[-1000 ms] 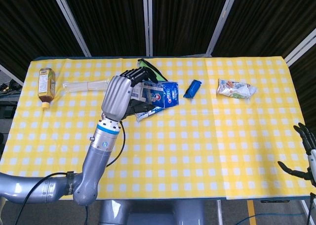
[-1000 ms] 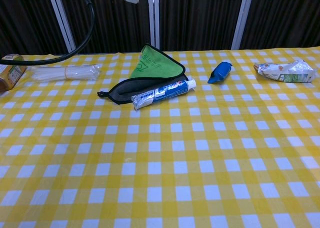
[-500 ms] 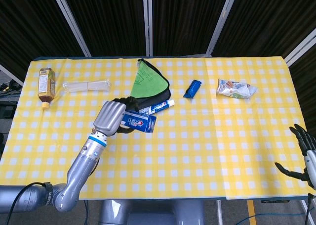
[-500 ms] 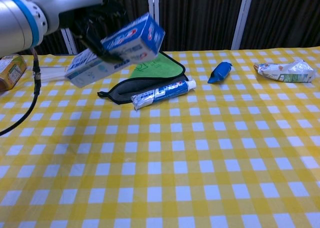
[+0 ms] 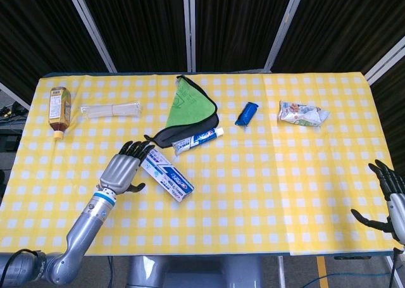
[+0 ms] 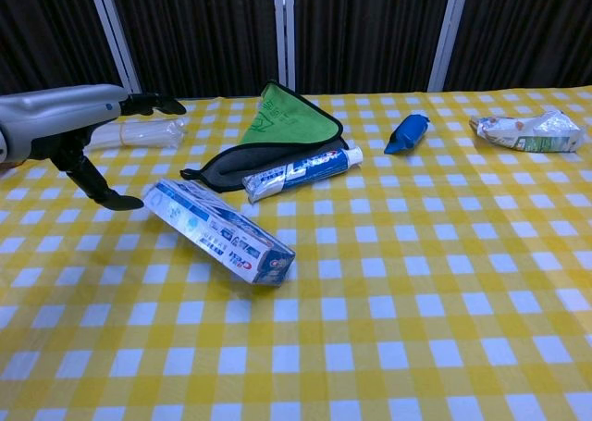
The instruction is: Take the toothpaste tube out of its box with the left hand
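Observation:
The toothpaste tube (image 5: 198, 138) (image 6: 302, 172) lies out of its box on the yellow checked cloth, just below the green-and-black cloth. The blue-and-white toothpaste box (image 5: 166, 179) (image 6: 220, 231) lies slanted on the table in front of it, with nothing gripping it. My left hand (image 5: 123, 171) (image 6: 74, 120) is just left of the box with its fingers spread and nothing in them. My right hand (image 5: 387, 197) hangs at the table's front right corner, fingers apart and empty.
A green cloth (image 5: 188, 104) (image 6: 285, 125) lies behind the tube. A blue packet (image 5: 247, 113) (image 6: 405, 132), a crumpled wrapper (image 5: 302, 114) (image 6: 525, 130), a clear plastic sleeve (image 5: 111, 110) (image 6: 129, 132) and a brown bottle (image 5: 58, 109) line the far side.
My left hand came down and back toward the left front, let go of the box and spread its fingers. The box now lies on the table. The tube has not moved.

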Motion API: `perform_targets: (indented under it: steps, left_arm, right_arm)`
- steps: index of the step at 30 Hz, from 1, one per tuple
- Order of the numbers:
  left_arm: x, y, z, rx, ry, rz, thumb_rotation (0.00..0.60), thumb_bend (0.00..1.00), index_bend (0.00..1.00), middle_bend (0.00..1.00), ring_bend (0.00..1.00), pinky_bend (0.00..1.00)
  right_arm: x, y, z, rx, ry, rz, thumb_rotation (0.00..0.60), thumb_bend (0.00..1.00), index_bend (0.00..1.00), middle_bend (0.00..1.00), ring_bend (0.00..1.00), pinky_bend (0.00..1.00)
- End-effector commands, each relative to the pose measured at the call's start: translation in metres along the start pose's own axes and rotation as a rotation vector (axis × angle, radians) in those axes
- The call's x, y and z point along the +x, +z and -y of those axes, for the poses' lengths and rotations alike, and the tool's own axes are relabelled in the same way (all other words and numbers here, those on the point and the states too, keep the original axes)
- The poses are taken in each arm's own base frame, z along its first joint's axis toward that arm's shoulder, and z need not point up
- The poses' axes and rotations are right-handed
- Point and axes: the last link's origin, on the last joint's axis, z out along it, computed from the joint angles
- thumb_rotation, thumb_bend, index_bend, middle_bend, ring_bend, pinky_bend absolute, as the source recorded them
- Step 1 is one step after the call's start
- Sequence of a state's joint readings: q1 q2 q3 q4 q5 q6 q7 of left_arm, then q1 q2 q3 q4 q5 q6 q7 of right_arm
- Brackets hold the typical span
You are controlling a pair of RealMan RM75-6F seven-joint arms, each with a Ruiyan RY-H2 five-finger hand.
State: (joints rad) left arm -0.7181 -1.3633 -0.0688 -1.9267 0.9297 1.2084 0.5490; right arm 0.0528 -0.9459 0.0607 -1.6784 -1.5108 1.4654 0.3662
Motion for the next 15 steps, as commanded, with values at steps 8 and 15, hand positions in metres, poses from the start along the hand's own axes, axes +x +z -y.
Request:
perform_targets:
  steps: [8, 15]
  left_arm:
    - [-0.028, -0.089, 0.074, 0.125, 0.031, -0.206, 0.600, 0.24, 0.02, 0.00, 0.00, 0.00]
    - [-0.037, -0.138, 0.097, 0.198, 0.080, -0.283, 0.600, 0.23, 0.00, 0.00, 0.00, 0.00]
  right_arm:
    - [-0.015, 0.001, 0.007, 0.016, -0.064, 0.025, 0.600, 0.08, 0.00, 0.00, 0.00, 0.00]
    - [-0.021, -0.001, 0.009, 0.028, -0.094, 0.030, 0.600, 0.08, 0.00, 0.00, 0.00, 0.00]
